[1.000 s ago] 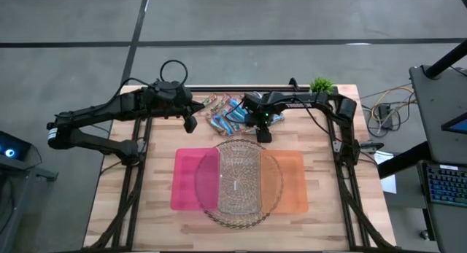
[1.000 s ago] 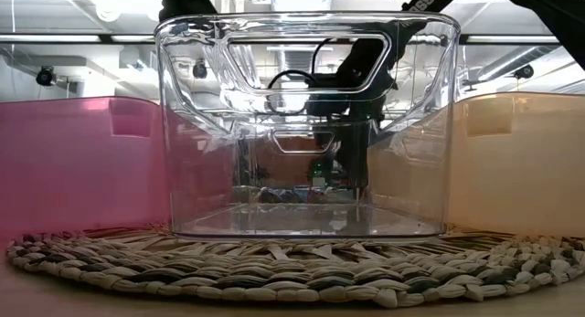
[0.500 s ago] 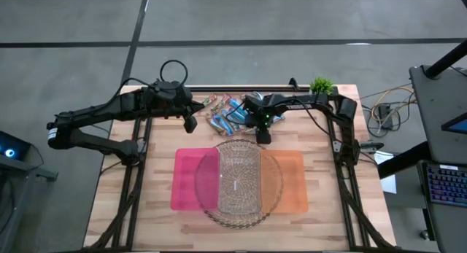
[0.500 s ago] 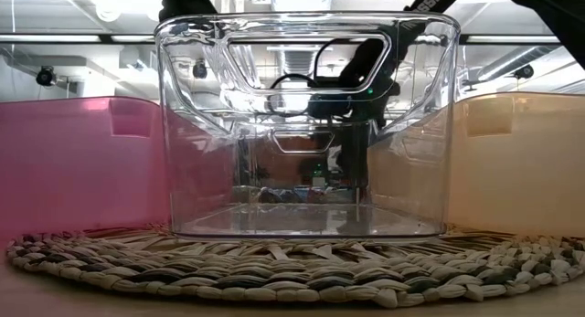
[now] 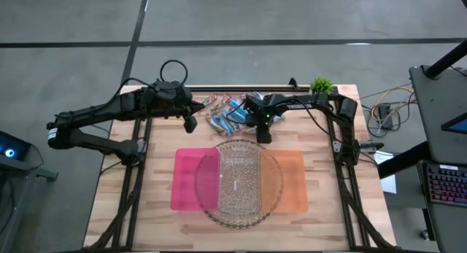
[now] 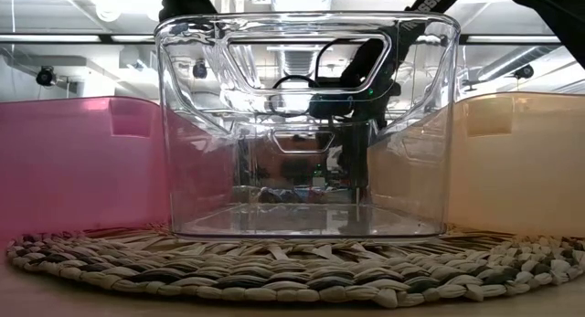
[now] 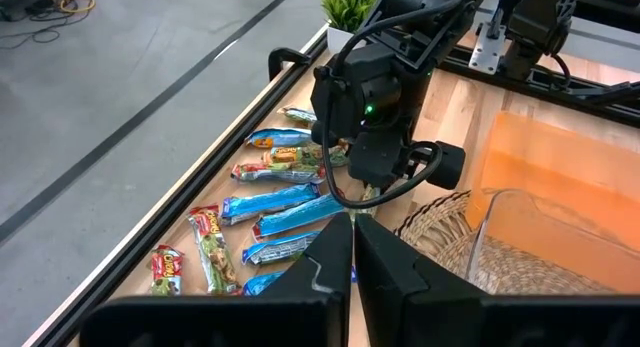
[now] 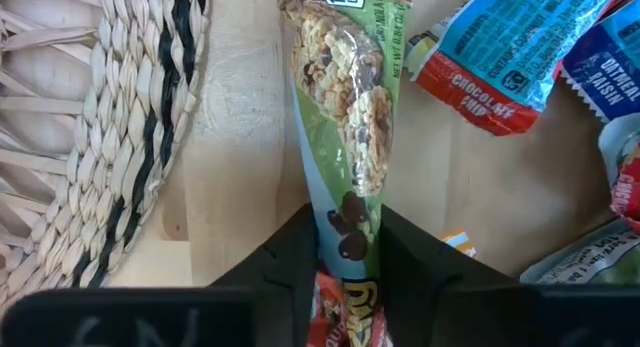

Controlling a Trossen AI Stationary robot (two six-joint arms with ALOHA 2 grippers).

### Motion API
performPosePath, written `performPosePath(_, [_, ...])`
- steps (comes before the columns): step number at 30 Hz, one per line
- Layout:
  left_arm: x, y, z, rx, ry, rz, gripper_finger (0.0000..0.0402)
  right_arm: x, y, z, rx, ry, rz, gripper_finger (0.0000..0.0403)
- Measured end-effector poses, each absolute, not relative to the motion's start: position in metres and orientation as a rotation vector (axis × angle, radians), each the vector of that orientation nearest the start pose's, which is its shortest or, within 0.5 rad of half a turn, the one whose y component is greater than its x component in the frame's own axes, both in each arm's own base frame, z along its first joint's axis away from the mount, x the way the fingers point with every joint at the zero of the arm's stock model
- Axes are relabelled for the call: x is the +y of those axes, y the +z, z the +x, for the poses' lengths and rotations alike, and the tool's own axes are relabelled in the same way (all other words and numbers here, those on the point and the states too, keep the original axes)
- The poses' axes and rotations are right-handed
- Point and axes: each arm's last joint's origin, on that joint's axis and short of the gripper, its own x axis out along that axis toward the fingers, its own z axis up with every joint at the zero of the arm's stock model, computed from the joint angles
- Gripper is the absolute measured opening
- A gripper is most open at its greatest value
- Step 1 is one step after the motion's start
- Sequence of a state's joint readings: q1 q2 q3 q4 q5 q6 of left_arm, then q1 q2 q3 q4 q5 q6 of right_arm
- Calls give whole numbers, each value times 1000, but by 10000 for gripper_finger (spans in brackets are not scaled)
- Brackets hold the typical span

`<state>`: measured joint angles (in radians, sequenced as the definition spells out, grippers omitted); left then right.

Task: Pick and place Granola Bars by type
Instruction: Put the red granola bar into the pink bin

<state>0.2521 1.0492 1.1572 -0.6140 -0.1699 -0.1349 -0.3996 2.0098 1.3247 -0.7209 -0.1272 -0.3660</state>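
**Right pincer pinching a green bar beside the mat**

A green granola bar [image 8: 345, 117] lies on the table [image 5: 328, 165] with its near end between the fingers [image 8: 285, 262] of the right gripper [image 5: 263, 134], which pinch it. The woven mat [image 8: 100, 127] lies just beside it; blue bars [image 8: 510, 47] lie nearby. The left gripper [image 7: 352, 257], pressed together and holding nothing, hovers near the scattered bars [image 7: 270, 212].

A clear plastic bin [image 6: 306, 125] stands on a woven mat [image 6: 292, 262] in the foreground, flanked by a pink bin [image 6: 82, 166] on one side and an orange bin [image 6: 516, 162] on the other. Through the clear walls a dark robot arm [image 6: 356, 89] reaches down toward the table behind. Small wrapped bars [image 6: 288, 195] lie there, dimly seen.
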Motion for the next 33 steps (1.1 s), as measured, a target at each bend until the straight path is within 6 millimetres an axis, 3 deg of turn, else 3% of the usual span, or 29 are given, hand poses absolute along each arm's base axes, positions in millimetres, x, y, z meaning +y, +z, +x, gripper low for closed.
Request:
performPosePath(8, [57, 372, 202, 481, 447, -151, 0, -143, 139, 347, 1371, 28, 62, 45])
performPosePath(33, [55, 373, 201, 467, 409, -210, 0, -144, 149, 353, 1358, 43, 67, 42])
